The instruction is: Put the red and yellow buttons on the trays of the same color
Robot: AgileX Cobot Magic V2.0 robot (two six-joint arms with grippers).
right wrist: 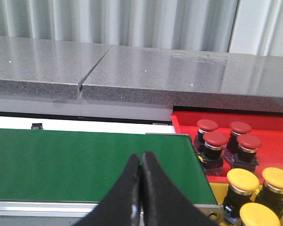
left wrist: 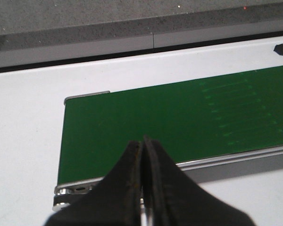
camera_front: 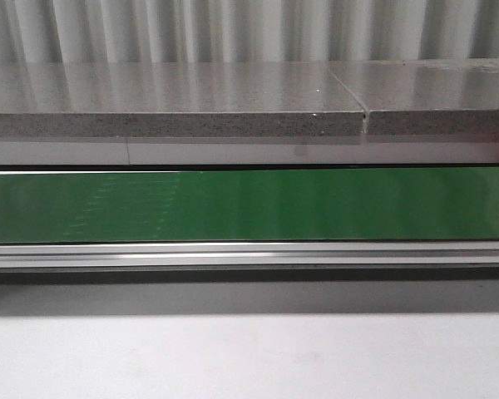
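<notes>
No buttons or arms in the front view, just bare green conveyor belt (camera_front: 249,204) below the grey stone ledge (camera_front: 175,112). Left wrist view: left gripper (left wrist: 142,155) with jaws closed on nothing over the belt's end, so best hold and open only once a button arrives. Right wrist view: right gripper (right wrist: 140,172) likewise closed and empty; red buttons (right wrist: 224,136) sit in the red tray (right wrist: 184,122), yellow buttons (right wrist: 259,188) in the yellow tray (right wrist: 218,188), just beside the belt.
</notes>
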